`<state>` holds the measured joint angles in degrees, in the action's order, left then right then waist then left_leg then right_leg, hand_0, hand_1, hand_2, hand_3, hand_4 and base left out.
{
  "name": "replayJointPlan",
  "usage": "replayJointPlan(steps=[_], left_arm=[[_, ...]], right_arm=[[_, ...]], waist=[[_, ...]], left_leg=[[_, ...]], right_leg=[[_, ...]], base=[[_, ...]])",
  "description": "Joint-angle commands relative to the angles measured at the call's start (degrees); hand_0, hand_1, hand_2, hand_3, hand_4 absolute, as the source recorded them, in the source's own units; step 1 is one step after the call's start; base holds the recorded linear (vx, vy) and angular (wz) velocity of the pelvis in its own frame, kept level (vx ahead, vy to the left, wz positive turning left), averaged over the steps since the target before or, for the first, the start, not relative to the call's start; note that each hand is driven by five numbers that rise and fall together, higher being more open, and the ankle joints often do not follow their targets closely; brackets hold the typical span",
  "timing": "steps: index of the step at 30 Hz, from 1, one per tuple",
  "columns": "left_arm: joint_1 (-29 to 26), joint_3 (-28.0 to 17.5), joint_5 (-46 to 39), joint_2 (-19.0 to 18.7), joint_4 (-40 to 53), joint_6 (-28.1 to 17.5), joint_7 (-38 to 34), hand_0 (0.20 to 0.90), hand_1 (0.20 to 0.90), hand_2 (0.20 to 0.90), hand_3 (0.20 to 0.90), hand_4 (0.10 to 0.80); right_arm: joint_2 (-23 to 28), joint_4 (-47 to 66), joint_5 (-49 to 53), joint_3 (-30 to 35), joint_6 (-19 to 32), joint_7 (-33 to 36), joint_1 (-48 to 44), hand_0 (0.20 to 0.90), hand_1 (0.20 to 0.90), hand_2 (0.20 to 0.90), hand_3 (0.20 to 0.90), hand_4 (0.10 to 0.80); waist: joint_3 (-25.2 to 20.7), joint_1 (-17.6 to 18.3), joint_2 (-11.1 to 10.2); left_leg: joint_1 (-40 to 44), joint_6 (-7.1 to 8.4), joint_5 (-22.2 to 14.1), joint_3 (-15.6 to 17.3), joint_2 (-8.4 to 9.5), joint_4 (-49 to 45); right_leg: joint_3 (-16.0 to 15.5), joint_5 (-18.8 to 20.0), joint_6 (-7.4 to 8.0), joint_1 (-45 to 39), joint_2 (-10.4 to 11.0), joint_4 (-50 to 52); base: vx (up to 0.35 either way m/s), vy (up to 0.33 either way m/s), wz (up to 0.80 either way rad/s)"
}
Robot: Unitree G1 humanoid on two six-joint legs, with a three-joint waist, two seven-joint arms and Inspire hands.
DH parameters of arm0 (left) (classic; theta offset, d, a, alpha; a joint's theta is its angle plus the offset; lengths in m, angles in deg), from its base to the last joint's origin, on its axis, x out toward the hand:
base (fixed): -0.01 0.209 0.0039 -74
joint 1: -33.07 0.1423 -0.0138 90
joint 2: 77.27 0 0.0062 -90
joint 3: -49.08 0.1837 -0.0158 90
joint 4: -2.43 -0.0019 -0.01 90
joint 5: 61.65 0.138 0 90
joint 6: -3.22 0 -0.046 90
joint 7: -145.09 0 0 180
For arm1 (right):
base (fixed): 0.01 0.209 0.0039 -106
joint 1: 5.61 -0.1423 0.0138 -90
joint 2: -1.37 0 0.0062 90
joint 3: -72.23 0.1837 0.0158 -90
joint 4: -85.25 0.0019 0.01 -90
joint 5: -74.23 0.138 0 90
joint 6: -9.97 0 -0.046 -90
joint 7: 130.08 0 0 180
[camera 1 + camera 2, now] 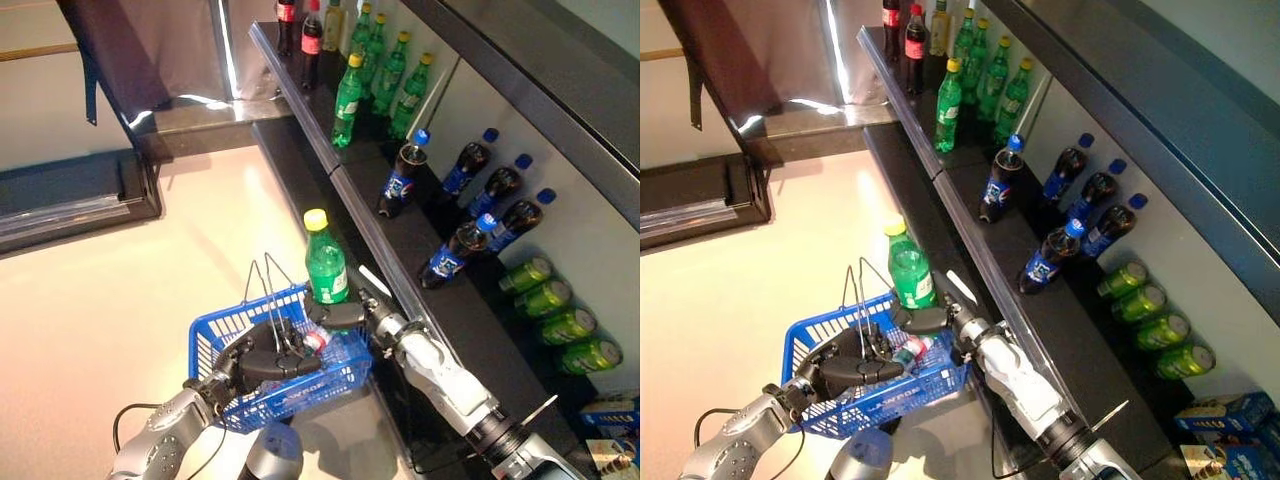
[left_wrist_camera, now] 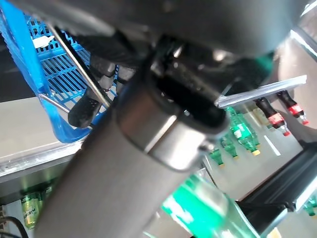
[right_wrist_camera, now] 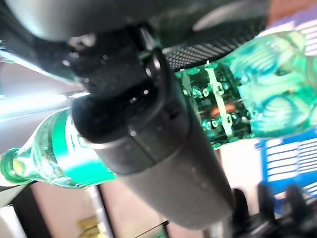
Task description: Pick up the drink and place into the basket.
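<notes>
Your right robot hand (image 1: 345,313) is curled round the base of the green bottle (image 1: 325,263), which stands upright, just over the basket's (image 1: 215,335) shelf-side rim. Left robot hand (image 1: 262,360) clasps the basket handles. Lower it straight down.

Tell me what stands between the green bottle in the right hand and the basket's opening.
The green bottle is upright in the right robot hand at the basket's far edge. The wire handles, held up by the left robot hand, rise beside it and partly span the opening. A red-capped bottle already lies inside.
</notes>
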<state>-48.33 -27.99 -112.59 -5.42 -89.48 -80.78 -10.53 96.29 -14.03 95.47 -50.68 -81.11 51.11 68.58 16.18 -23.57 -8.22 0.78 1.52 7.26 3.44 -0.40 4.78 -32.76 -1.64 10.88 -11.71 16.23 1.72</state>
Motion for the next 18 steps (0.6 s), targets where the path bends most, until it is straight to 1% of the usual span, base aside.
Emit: replayJointPlan(steps=[1,7,11,14,18], left_arm=[[-14.7,1.7,-9.3,5.7,26.0,-12.8,16.5,0.300,0.300,0.300,0.200,0.100],[-15.6,2.0,-10.3,5.0,27.7,-12.9,18.2,0.300,0.300,0.300,0.200,0.100],[-16.1,2.3,-11.1,5.1,29.0,-11.9,19.8,0.300,0.300,0.300,0.200,0.100],[-16.1,2.5,-11.4,5.2,29.7,-11.7,20.6,0.300,0.300,0.300,0.200,0.100],[-16.7,3.2,-11.9,5.3,30.4,-11.9,22.1,0.300,0.300,0.300,0.200,0.100]], right_arm=[[0.2,2.0,-3.7,-2.2,6.1,2.1,-9.6,0.300,0.300,0.300,0.200,0.100],[1.6,-2.4,-9.2,-3.2,4.5,3.9,-9.6,0.300,0.300,0.300,0.200,0.100],[1.9,-5.8,-12.4,-4.1,3.1,4.5,-9.9,0.300,0.300,0.300,0.200,0.100],[1.9,-7.0,-15.6,-4.9,2.8,5.0,-10.0,0.300,0.300,0.300,0.200,0.100],[2.5,-8.0,-19.6,-6.1,1.2,5.0,-11.2,0.300,0.300,0.300,0.200,0.100]], waist=[[-11.0,-0.8,3.3],[-10.9,-1.0,2.8],[-11.0,-1.3,2.4],[-11.0,-1.6,2.2],[-11.0,-1.8,1.9]], left_leg=[[3.9,-1.33,-7.9,-2.3,1.27,-0.5],[3.8,-1.38,-8.0,-2.6,1.31,-0.5],[3.8,-1.34,-8.1,-2.9,1.18,-0.6],[3.8,-1.35,-8.0,-3.0,1.20,-0.6],[3.7,-1.29,-8.0,-3.3,1.18,-0.6]], right_leg=[[0.8,10.7,1.26,4.6,2.3,1.0],[0.8,10.6,1.34,4.6,2.3,1.0],[0.7,10.5,1.36,4.5,2.3,1.1],[0.7,10.3,1.32,4.4,2.1,0.9],[0.7,10.1,1.29,4.1,1.9,0.7]], base=[[0.008,-0.014,0.07],[0.000,-0.003,0.01],[0.014,-0.022,0.07],[0.003,-0.014,0.03],[-0.009,-0.013,0.05]])
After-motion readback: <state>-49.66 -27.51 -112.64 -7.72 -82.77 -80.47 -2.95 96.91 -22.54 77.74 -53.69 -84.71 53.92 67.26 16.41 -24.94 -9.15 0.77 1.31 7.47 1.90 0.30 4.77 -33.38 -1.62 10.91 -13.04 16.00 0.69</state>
